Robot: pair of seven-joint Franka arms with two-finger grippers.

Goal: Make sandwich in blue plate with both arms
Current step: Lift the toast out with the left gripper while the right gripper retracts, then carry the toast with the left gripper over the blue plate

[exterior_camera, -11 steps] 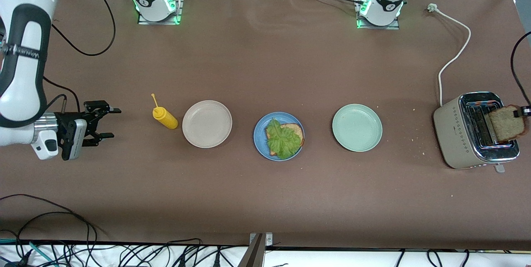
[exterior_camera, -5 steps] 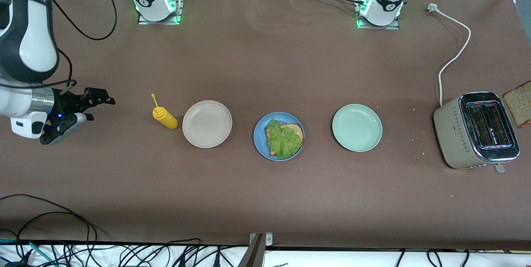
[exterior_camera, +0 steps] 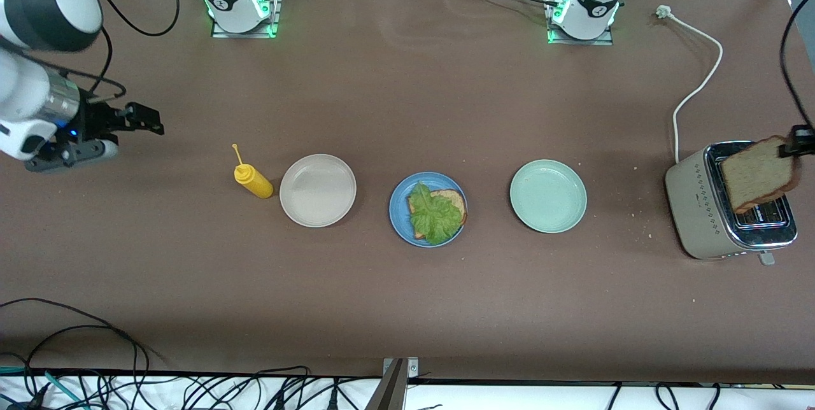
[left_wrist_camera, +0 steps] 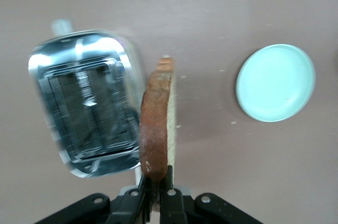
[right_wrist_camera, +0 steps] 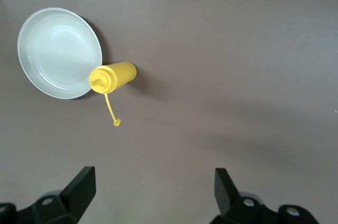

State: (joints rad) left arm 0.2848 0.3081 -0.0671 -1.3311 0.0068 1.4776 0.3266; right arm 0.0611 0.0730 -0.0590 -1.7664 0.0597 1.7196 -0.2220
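Left gripper (left_wrist_camera: 157, 192) clamped on bread slice (exterior_camera: 759, 172) over toaster (exterior_camera: 707, 206) | right gripper (right_wrist_camera: 153, 184) spread wide, above table (exterior_camera: 407, 308)

The round matte blue plate (exterior_camera: 398, 222) stood between a beige round plate (exterior_camera: 318, 190) and a pale green round plate (exterior_camera: 548, 196), with bare brown desk (exterior_camera: 407, 98) in the gaps. A yellow squeeze bottle (exterior_camera: 253, 181) stood beside the beige plate; a beige-and-chrome toaster (exterior_camera: 697, 206) stood below the left arm's end.
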